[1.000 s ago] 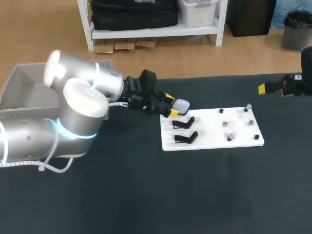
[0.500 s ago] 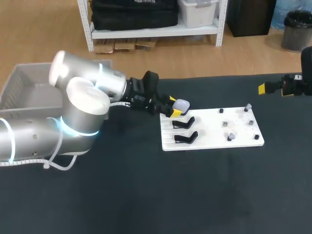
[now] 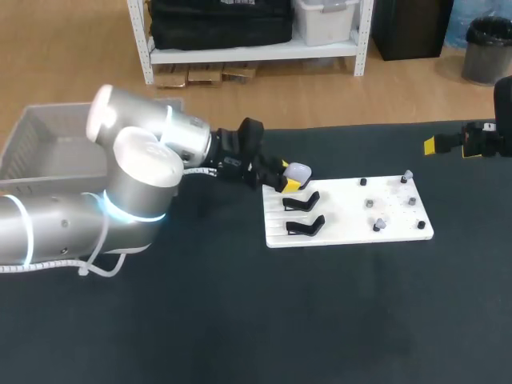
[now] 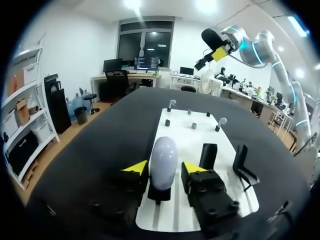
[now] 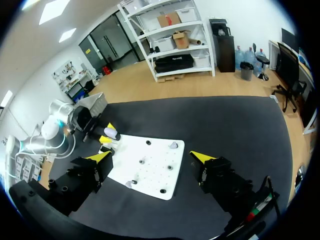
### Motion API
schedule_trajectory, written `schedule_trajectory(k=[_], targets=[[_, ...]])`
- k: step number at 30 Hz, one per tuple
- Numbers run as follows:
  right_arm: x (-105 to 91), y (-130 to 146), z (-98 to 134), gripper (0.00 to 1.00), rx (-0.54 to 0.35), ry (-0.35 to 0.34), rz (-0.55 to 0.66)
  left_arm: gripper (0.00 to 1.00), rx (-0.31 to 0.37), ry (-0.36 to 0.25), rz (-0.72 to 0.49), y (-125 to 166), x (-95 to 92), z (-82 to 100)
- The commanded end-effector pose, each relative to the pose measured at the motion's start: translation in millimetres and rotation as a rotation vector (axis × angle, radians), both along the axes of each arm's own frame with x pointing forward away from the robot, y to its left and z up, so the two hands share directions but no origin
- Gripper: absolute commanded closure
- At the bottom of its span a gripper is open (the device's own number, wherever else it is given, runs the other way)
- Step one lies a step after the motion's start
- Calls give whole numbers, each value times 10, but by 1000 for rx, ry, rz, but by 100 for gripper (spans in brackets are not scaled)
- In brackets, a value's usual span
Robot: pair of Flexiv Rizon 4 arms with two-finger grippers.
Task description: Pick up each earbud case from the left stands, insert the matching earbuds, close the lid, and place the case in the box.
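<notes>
A pale lilac earbud case (image 3: 298, 170) stands on the rearmost black stand at the left end of the white board (image 3: 352, 214). My left gripper (image 3: 286, 175) straddles it. In the left wrist view the case (image 4: 163, 161) rises between the yellow fingertips (image 4: 136, 167), one tip against it and a thin gap at the other, and the gripper (image 4: 165, 168) is closing. Two bare black stands (image 3: 303, 202) sit nearer on the board. Small earbuds (image 3: 407, 174) rest on pegs at the board's right end. My right gripper (image 5: 151, 156) hangs wide open and bare above the table's far right (image 3: 448, 143).
A grey box (image 3: 44, 140) stands off the table's back left, behind my left arm. Dark pegs (image 3: 362, 182) dot the right half of the board. In the right wrist view the board (image 5: 150, 172) lies ahead of the fingers.
My left gripper's fingers have drawn in around the case on its stand, and the left arm has shifted slightly. My right arm has stayed still.
</notes>
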State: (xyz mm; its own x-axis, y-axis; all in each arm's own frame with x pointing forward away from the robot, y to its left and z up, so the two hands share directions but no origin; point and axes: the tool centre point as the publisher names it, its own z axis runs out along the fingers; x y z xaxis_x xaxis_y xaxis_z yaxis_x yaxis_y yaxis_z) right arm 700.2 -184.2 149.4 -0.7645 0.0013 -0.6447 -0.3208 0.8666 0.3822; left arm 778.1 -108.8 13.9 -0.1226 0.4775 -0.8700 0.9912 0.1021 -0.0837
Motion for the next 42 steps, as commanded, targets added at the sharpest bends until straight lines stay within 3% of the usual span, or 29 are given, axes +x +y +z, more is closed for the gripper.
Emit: schedule_trajectory(k=[1,5,13,25,34,42], targets=[[3,-2,1,0,0,1,1,65,-3,5,-11,-10,42,-38],[3,-2,1,0,0,1,1,73,-3,8,-11,-13,40,-48],[3,-2,1,0,0,1,1,100,-3,7,-15,-14,32,-49],[3,-2,1,0,0,1,1,100,7,-33,14,93,141,65],[3,-2,1,0,0,1,1,100,2,-58,41,49,-21,239],[-15,658,48,0,-22,35,79,100,48,-102,78,-35,-166,497]])
